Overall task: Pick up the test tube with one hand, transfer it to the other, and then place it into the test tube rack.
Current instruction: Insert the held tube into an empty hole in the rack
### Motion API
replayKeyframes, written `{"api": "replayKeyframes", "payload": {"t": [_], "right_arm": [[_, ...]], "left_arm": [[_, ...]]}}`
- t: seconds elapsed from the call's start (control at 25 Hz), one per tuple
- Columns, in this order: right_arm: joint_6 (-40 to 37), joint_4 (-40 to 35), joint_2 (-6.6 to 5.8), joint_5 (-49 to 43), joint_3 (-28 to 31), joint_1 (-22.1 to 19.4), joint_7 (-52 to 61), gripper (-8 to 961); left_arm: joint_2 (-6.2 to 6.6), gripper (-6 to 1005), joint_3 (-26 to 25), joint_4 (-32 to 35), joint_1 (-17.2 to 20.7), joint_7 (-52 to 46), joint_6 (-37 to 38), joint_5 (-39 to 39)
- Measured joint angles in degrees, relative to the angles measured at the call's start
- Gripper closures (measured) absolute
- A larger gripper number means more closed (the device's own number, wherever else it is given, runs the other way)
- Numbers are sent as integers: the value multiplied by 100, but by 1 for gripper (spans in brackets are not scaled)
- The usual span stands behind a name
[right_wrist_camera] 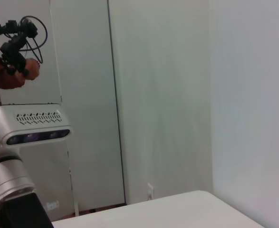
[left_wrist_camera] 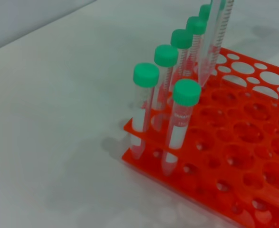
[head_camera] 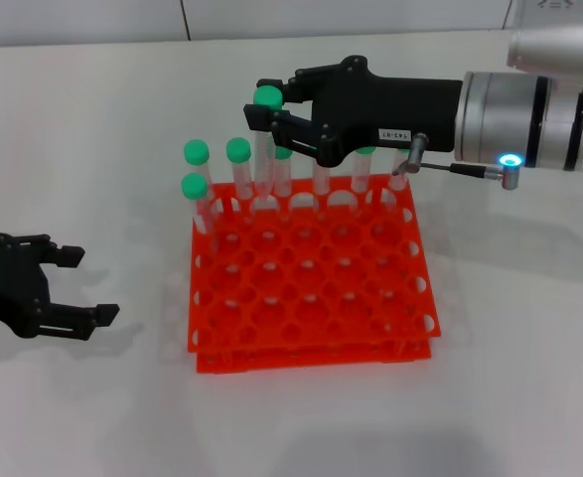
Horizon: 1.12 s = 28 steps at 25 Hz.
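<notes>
My right gripper [head_camera: 261, 107], the one with the white label, is shut on the test tube [head_camera: 263, 149] just below its green cap. It holds the tube upright over the back row of the orange-red rack [head_camera: 301, 358]. In the left wrist view the tube [left_wrist_camera: 214, 33] hangs with its tip at a hole in the top tier of the rack [left_wrist_camera: 234, 156]. My left gripper [head_camera: 90, 285] is open and empty, low over the table to the left of the rack.
Several other green-capped tubes [head_camera: 196, 151] stand in the rack's back row and left corner, close beside the held tube; they also show in the left wrist view [left_wrist_camera: 186, 92]. The right wrist view shows a wall and my left arm's wrist camera [right_wrist_camera: 32, 128].
</notes>
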Motion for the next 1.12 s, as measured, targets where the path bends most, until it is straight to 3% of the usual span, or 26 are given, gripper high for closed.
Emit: {"api": "replayKeyframes", "payload": {"t": [1.12], "right_arm": [[515, 507, 17, 615, -807, 313, -357, 688]], "left_arm": [[1, 107, 4, -67, -44, 121, -2, -27]]}}
